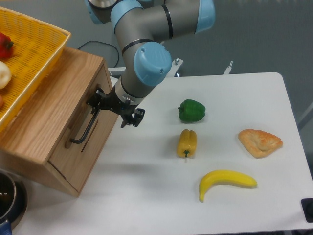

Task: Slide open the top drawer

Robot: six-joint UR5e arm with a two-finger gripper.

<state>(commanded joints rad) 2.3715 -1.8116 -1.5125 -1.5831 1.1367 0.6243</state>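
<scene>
While the grey and blue robot arm (146,54) reaches down from above, its black two-finger gripper (99,100) sits at the upper end of the long thin black metal bar handle (84,128); whether the jaws clamp it I cannot tell. The wide light-oak top drawer (90,117) lies directly left of the gripper, inside the plain wooden cabinet box (44,117) on the white table (234,98), its front looking nearly flush.
</scene>
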